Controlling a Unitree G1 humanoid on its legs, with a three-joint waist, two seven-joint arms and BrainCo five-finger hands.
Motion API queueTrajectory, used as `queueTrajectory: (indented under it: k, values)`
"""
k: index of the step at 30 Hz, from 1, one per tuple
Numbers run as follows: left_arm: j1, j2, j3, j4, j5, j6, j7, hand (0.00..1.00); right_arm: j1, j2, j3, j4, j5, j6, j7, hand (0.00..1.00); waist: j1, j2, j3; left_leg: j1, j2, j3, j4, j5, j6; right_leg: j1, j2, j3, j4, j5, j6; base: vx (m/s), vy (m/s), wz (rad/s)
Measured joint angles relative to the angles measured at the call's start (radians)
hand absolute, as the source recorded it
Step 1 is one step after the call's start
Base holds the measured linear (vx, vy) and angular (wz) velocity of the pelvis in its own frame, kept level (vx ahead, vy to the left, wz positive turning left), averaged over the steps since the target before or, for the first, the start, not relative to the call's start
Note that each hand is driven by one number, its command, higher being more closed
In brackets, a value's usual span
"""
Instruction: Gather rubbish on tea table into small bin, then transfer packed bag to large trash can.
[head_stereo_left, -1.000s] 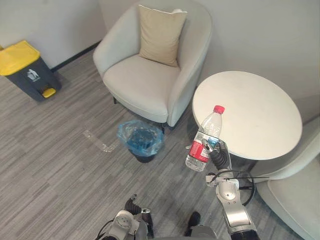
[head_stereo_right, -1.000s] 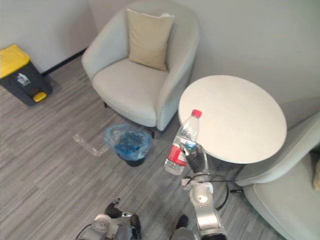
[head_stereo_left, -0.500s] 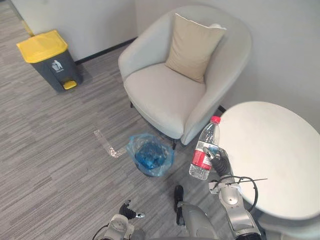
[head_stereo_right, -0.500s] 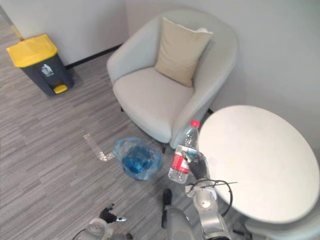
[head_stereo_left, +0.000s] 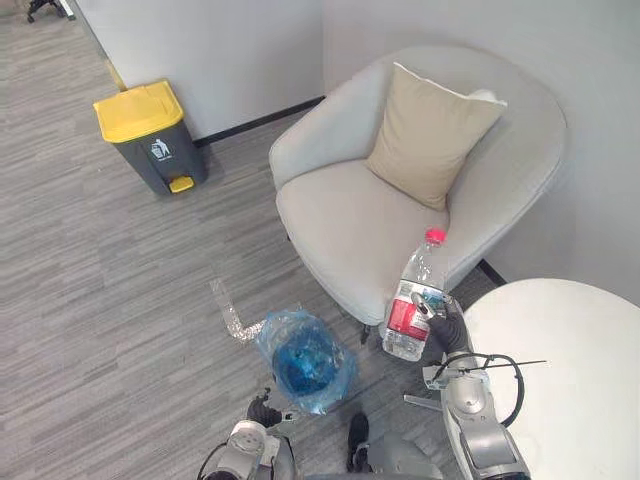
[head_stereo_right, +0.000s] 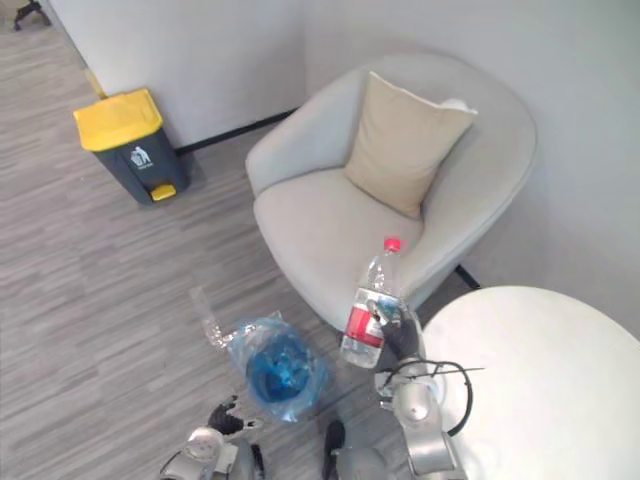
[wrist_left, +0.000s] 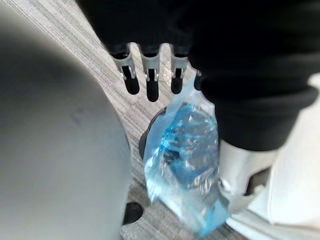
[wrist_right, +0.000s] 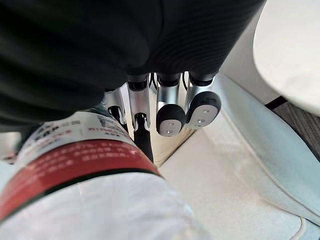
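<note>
tea table (head_stereo_left: 570, 370): cut by right edge | bottle (wrist_right: 80, 165): blurred up close | trash can (head_stereo_left: 150, 140): print too small

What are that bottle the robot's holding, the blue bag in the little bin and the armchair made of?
The bottle in the right robot hand looks like thin clear plastic: see-through, red cap and label. The bag seems thin glossy blue plastic film, crinkled and translucent. The armchair is probably matte pale fabric; no shine.
</note>
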Motion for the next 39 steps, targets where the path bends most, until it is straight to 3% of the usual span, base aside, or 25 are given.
queueTrajectory:
  k: [1, 4, 12, 17, 20, 23, 27, 39]
  values:
    - [0.002, 0.009, -0.008, 0.01, 0.0, 0.0, -0.001, 0.0, 0.008, 0.006, 0.002, 0.006, -0.001, 0.0, 0.0, 1.0, 0.0, -0.015, -0.008, 0.035, -0.024, 0.002, -0.043, 0.008, 0.011, 0.015, -0.027, 0.009, 0.003, -0.015, 0.023, 0.24, 0.169, 0.11]
    - [0.002, 0.01, -0.006, 0.016, 0.0, 0.001, -0.001, 0.0, -0.004, 0.007, 0.011, 0.02, -0.006, 0.0, 0.001, 1.0, 0.005, -0.017, -0.013, 0.065, -0.051, 0.025, -0.068, 0.008, 0.013, 0.017, -0.055, 0.032, 0.022, -0.025, 0.039, 0.12, 0.117, -0.07]
    - [0.003, 0.028, -0.006, 0.016, -0.001, -0.001, 0.0, 0.0, -0.03, 0.02, 0.079, 0.144, -0.017, 0.0, 0.021, 1.0, 0.009, -0.019, -0.014, 0.052, -0.054, 0.033, -0.065, -0.001, 0.02, -0.022, -0.061, 0.072, 0.063, -0.038, 0.058, 0.01, 0.022, -0.06]
    - [-0.02, 0.036, 0.028, -0.009, -0.041, -0.019, 0.022, 0.0, -0.103, -0.028, 0.152, 0.233, -0.061, -0.001, 0.018, 1.0, 0.012, -0.012, 0.024, -0.13, -0.028, 0.009, 0.147, -0.071, 0.039, -0.175, -0.062, 0.066, 0.237, -0.103, 0.054, -0.12, 0.008, 0.06]
    - [-0.055, 0.058, 0.041, -0.032, -0.088, -0.027, 0.059, 0.0, -0.162, -0.055, 0.189, 0.256, -0.101, -0.001, 0.002, 1.0, 0.014, -0.017, 0.072, -0.27, -0.039, -0.033, 0.281, -0.102, 0.051, -0.313, -0.099, 0.044, 0.414, -0.178, 0.053, -0.27, 0.031, 0.35]
    - [-0.089, 0.069, 0.076, -0.055, -0.124, -0.043, 0.084, 0.0, -0.229, -0.068, 0.204, 0.307, -0.132, 0.0, -0.013, 1.0, 0.023, -0.017, 0.119, -0.381, -0.061, -0.064, 0.348, -0.111, 0.052, -0.417, -0.135, 0.021, 0.512, -0.213, 0.057, -0.23, 0.027, 0.35]
    - [-0.121, 0.095, 0.116, -0.073, -0.141, -0.046, 0.115, 0.0, -0.303, -0.078, 0.231, 0.326, -0.148, 0.004, -0.032, 1.0, 0.05, -0.023, 0.164, -0.489, -0.063, -0.077, 0.393, -0.098, 0.066, -0.524, -0.152, 0.014, 0.574, -0.214, 0.056, -0.14, 0.015, 0.11]
    - [-0.237, 0.116, 0.181, -0.138, -0.162, -0.042, 0.153, 0.0, -0.561, -0.089, 0.239, 0.314, -0.161, 0.033, -0.093, 1.0, 0.072, -0.047, 0.231, -0.822, -0.083, -0.092, 0.501, -0.067, 0.097, -0.84, -0.206, -0.01, 0.71, -0.207, 0.045, -0.04, 0.015, 0.08]
